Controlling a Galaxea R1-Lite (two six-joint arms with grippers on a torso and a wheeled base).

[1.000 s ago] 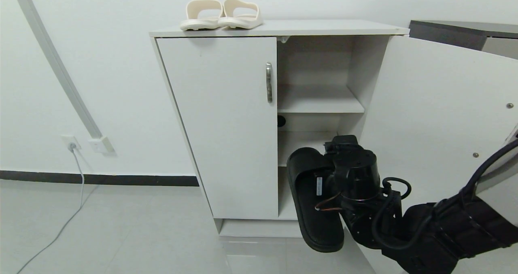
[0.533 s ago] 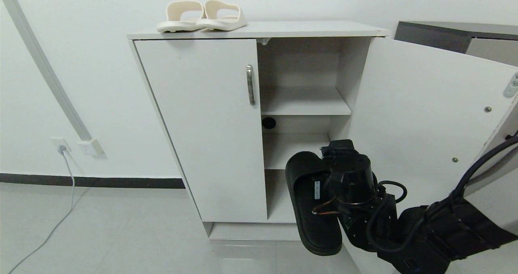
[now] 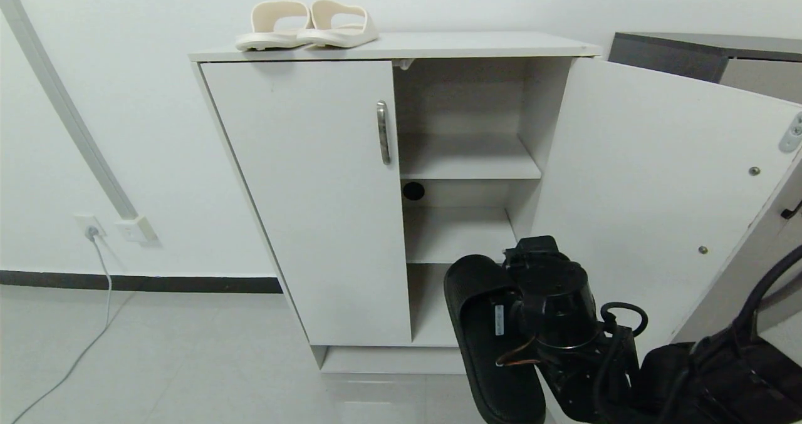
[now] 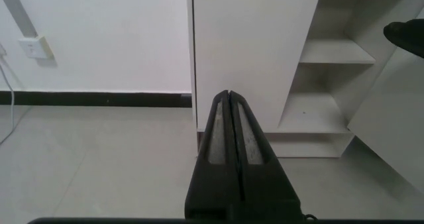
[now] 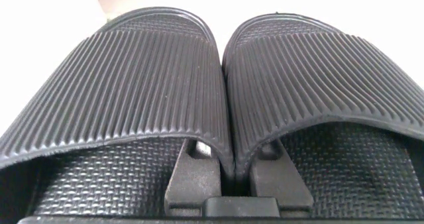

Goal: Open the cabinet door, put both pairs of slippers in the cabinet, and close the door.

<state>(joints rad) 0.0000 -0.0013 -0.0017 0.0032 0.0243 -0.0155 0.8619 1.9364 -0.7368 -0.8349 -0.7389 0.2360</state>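
Inventory, head view. Item one: black slippers (image 3: 495, 339), the pair carried together, long axis near upright, low in front of the cabinet's (image 3: 388, 45) open right half, about level with the bottom compartment (image 3: 432, 324). The right gripper (image 3: 509, 302) is closed on them. Item two: beige slippers (image 3: 307, 24), side by side on the cabinet top. Right door (image 3: 639, 192) swung wide, left door (image 3: 313, 205) shut.

Left wrist view: left gripper (image 4: 228, 101), jaws pressed together on nothing, held off to the side and facing the shut door.

Right wrist view: fingers (image 5: 192, 177) pinch the two adjoining strap edges, one slipper on each side.

Handling note, my judgement: I would level the pair first, then feed it straight in, clear of the door edge and the middle shelf (image 3: 457, 236). With only strap edges gripped the slippers may swing, so I would go slowly and set the soles down before letting go
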